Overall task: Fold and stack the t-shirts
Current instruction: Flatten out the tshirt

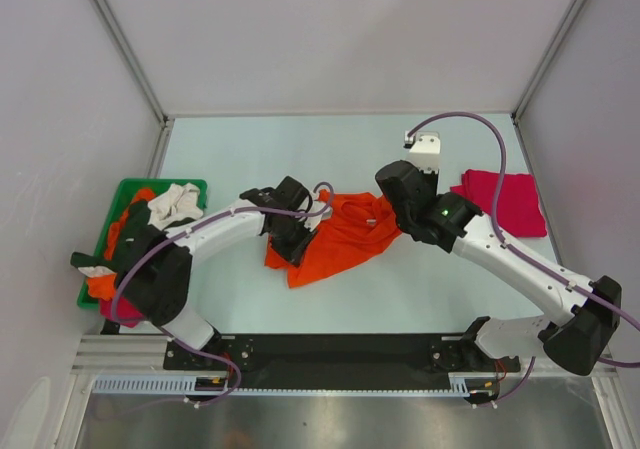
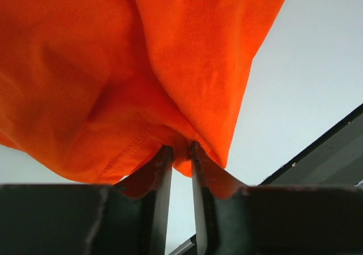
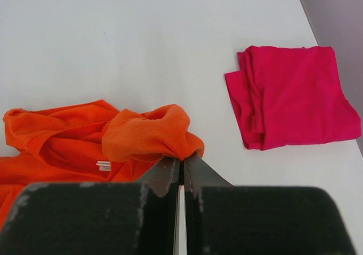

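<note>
Top external view: the bright orange t-shirt [image 1: 340, 237] lies bunched mid-table between the arms. The left gripper [image 2: 180, 158] is nearly closed, pinching a fold at its left edge. The right gripper [image 3: 181, 163] is clamped tight on its right end. A folded magenta-red t-shirt [image 1: 503, 202] lies at right, and other t-shirts [image 1: 178, 204] fill the green bin [image 1: 195, 185] at left.

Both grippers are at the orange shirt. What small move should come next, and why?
Probably raise both a little and draw them apart. The left gripper pinches a fold of the orange shirt, the right gripper looks shut on a rolled edge, and the shirt lies bunched on the table, so it likely needs spreading flat before folding.
</note>
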Robot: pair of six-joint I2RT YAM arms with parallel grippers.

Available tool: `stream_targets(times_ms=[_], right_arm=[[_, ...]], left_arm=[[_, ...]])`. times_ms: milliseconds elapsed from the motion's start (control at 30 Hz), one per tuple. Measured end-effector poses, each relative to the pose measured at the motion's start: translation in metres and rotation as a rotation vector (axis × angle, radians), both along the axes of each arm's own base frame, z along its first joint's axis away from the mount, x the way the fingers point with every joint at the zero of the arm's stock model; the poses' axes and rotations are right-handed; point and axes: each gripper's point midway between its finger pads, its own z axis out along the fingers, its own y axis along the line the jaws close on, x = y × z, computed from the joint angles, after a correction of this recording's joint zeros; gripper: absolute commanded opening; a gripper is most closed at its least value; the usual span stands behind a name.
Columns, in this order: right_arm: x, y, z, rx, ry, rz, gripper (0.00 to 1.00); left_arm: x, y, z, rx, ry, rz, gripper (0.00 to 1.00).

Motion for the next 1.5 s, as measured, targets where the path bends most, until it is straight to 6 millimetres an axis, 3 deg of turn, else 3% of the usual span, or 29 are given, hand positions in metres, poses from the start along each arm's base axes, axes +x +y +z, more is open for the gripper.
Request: stream_targets(times_ms=[67,100,300,400,433,533,600,667,733,833,933,1033,1100,1167,1333,1433,1500], right_arm=[[0.000,0.000,0.000,0.000,0.000,0.000,0.00],[0.000,0.000,0.000,0.000,0.001,0.000,0.00],[0.000,-0.001,-0.002,-0.004,0.005,-0.001,0.00],[0.002,-0.010,0.000,-0.005,0.003,-0.017,0.00],[0.004,-0.017,0.002,-0.007,0.005,-0.030,0.00],[0.016,-0.051,0.023,0.002,-0.021,-0.101,0.00],[0.024,-0.072,0.052,0.016,-0.076,-0.150,0.00],[0.028,-0.081,0.087,0.040,-0.150,-0.165,0.00],[0.029,-0.083,0.122,0.073,-0.230,-0.162,0.00],[0.025,-0.086,0.161,0.115,-0.325,-0.154,0.00],[0.021,-0.089,0.170,0.124,-0.352,-0.152,0.00],[0.024,-0.088,0.162,0.115,-0.337,-0.141,0.00],[0.028,-0.090,0.151,0.101,-0.306,-0.138,0.00],[0.033,-0.095,0.139,0.099,-0.277,-0.143,0.00],[0.041,-0.099,0.127,0.110,-0.238,-0.134,0.00],[0.041,-0.097,0.119,0.119,-0.223,-0.123,0.00],[0.039,-0.097,0.107,0.115,-0.200,-0.123,0.00]], left_arm=[[0.000,0.000,0.000,0.000,0.000,0.000,0.10],[0.000,0.000,0.000,0.001,-0.001,0.002,0.00],[0.007,0.007,0.006,0.033,-0.039,0.021,0.00],[0.022,0.013,0.036,0.017,-0.116,0.057,0.00],[0.030,0.016,0.051,0.004,-0.148,0.078,0.00],[0.085,0.033,0.135,-0.089,-0.325,0.212,0.00],[0.123,0.055,0.198,-0.154,-0.480,0.314,0.00],[0.148,0.087,0.265,-0.200,-0.646,0.417,0.00],[0.155,0.113,0.321,-0.230,-0.787,0.490,0.00],[0.142,0.141,0.389,-0.276,-0.962,0.552,0.00],[0.127,0.158,0.417,-0.289,-1.044,0.590,0.00],[0.128,0.167,0.413,-0.272,-1.041,0.616,0.00],[0.138,0.173,0.393,-0.244,-0.999,0.635,0.00],[0.152,0.178,0.366,-0.211,-0.936,0.653,0.00],[0.192,0.178,0.270,-0.136,-0.693,0.671,0.00],[0.194,0.174,0.232,-0.125,-0.589,0.666,0.00],[0.193,0.172,0.217,-0.125,-0.550,0.666,0.00]])
